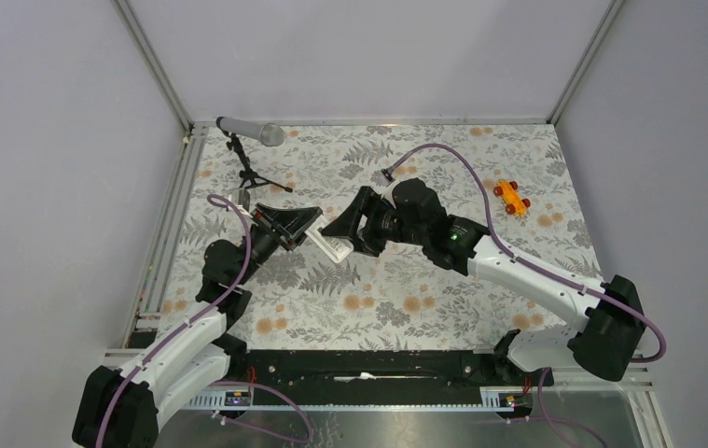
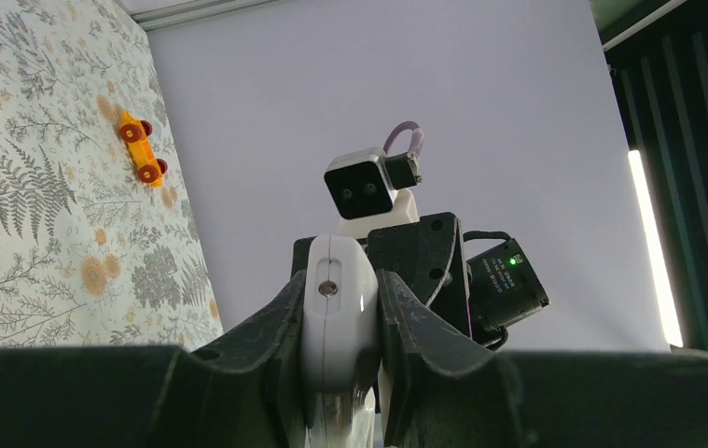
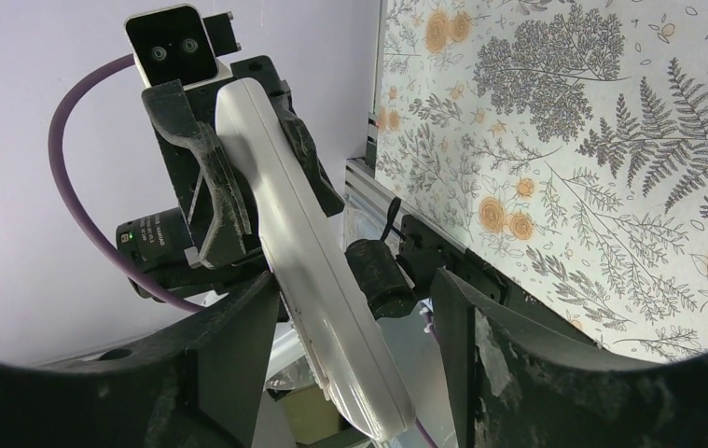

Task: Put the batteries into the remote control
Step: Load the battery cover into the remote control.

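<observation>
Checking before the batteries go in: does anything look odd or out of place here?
One thing: no batteries show in any view. Otherwise the remote control is clamped in the left gripper, with the right gripper open, its fingers either side of the free end. Nothing looks spilled or damaged.

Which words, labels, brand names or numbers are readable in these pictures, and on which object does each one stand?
No text can be read in any view.
Small white print on the right arm's black motor housing: too small to read.
Small print on the left arm's black motor housing: too blurred to read.
The remote control: no print shows on its white face.
</observation>
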Robot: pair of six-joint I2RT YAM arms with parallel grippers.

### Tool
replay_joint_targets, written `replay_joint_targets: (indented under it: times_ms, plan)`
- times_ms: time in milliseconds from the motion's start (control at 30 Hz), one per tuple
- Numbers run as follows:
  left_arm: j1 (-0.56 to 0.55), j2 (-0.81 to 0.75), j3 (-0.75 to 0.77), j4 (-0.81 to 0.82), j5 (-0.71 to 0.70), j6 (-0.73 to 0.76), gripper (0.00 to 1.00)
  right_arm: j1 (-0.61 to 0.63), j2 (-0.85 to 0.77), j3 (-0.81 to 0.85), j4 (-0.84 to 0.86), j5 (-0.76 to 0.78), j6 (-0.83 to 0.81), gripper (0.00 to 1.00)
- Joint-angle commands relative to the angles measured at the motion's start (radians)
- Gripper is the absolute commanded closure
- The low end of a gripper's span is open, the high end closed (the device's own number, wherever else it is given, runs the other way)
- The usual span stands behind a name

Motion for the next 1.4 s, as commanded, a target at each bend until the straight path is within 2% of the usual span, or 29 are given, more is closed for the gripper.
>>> replay_joint_targets:
  times_ms: [0,200,333,667,867,1000,1100,1267,1367]
  plan:
    - [-0.002,-0.031,0.03,0.061,-0.005,-0.001,1.0,-0.006,0.004,0.036,-0.014,0.016,-0.024,0.3]
    - [-0.002,-0.029,0.033,0.025,-0.019,-0.006,1.0,-0.006,-0.003,0.068,0.004,0.01,-0.088,0.13]
    - [-0.002,-0.022,0.05,-0.004,-0.02,-0.015,1.0,-0.007,-0.024,0.048,0.086,-0.049,-0.167,0.13]
    - [-0.002,-0.004,0.091,-0.005,0.016,-0.026,1.0,-0.012,-0.036,-0.003,0.127,-0.084,-0.221,0.43]
    - [-0.002,-0.008,0.094,0.013,0.028,-0.044,1.0,-0.014,0.012,0.011,0.057,-0.065,-0.199,0.61]
    - [-0.002,-0.006,0.092,0.056,0.032,-0.094,1.0,-0.018,0.027,-0.008,0.09,-0.074,-0.18,0.65]
    - [-0.002,0.0,0.101,0.062,0.041,-0.123,1.0,-0.022,0.032,-0.001,0.129,-0.101,-0.182,0.59]
    - [0.004,0.0,0.112,0.027,0.05,-0.127,1.0,-0.034,0.01,0.016,0.178,-0.151,-0.198,0.26]
    - [0.018,-0.003,0.105,0.011,0.058,-0.121,1.0,-0.048,-0.021,0.014,0.192,-0.178,-0.206,0.15]
